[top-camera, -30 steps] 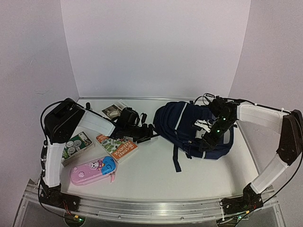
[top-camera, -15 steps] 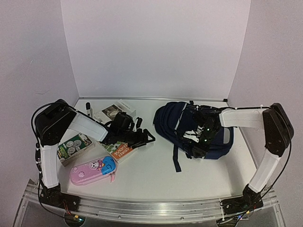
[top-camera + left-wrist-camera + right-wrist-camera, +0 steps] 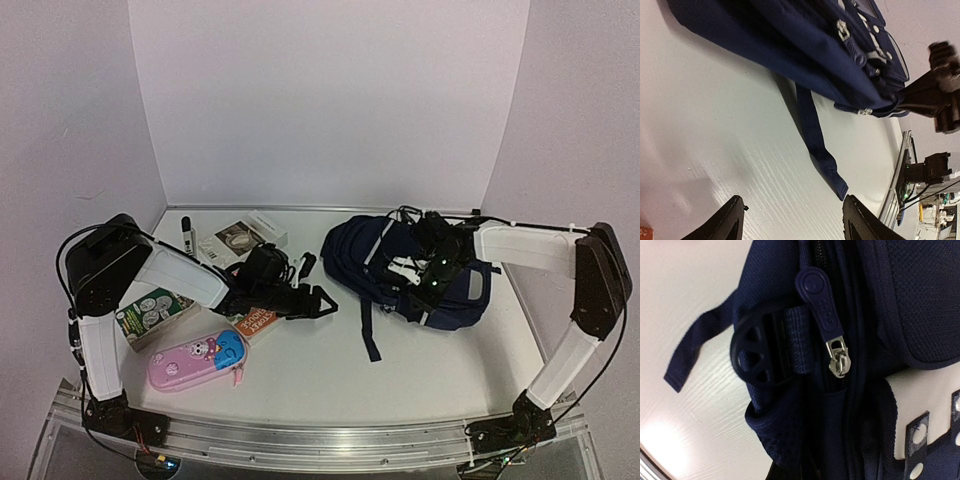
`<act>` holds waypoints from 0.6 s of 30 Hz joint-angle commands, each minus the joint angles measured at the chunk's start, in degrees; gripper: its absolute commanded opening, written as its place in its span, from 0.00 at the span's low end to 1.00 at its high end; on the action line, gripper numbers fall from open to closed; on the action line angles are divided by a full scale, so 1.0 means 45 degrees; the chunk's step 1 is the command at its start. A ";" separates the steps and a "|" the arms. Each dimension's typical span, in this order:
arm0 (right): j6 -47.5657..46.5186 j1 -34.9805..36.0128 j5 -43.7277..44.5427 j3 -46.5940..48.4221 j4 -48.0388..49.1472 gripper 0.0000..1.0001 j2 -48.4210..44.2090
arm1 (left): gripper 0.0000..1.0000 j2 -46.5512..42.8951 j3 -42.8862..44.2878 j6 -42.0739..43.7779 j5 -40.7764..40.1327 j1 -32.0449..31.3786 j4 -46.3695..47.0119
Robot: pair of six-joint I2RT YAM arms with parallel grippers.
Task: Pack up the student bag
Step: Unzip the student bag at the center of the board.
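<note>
The student bag [image 3: 400, 265], navy with pale stripes, lies at the back right of the table, and one loose strap [image 3: 368, 325] trails toward the front. My right gripper [image 3: 430, 282] is down on the bag's near side. The right wrist view shows it [image 3: 807, 475] shut on a bunched fold of the bag's fabric [image 3: 785, 440], just below a zip slider [image 3: 839, 360] and a round black buckle [image 3: 757, 357]. My left gripper [image 3: 320, 300] hangs open low over the table left of the bag. Only bare table shows between its fingers [image 3: 792, 197], and the strap end [image 3: 837, 187] lies just ahead.
A pink-and-blue pencil case [image 3: 197, 357] lies front left. Behind it are an orange book [image 3: 258, 318] partly under my left arm and a green booklet [image 3: 150, 310]. A white box [image 3: 240, 238] and a marker [image 3: 186, 233] sit at the back left. A metal rail [image 3: 320, 440] runs along the front.
My right gripper has closed on the bag's fabric and its wrist shifted back along the bag. My left gripper has slid right and forward over the books, staying open.
</note>
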 commanded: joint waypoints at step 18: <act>0.2174 0.0066 -0.2963 0.1261 -0.0478 0.00 -0.1236 | 0.52 0.0417 0.1901 0.2394 -0.0085 -0.1265 0.1287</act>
